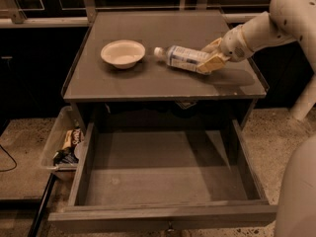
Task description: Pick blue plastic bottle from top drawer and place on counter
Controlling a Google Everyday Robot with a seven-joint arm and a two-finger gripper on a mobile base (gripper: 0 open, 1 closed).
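Note:
The blue plastic bottle lies on its side on or just above the counter, white cap pointing left toward the bowl. My gripper comes in from the right and is opening around the bottle's base end, its yellowish fingers above and below it. The top drawer is pulled fully open below the counter, and its flat grey bottom holds nothing.
A white bowl sits on the counter's left half, a short gap from the bottle cap. A clear plastic bin of snack packets stands on the floor left of the drawer. My white arm reaches over the counter's right edge.

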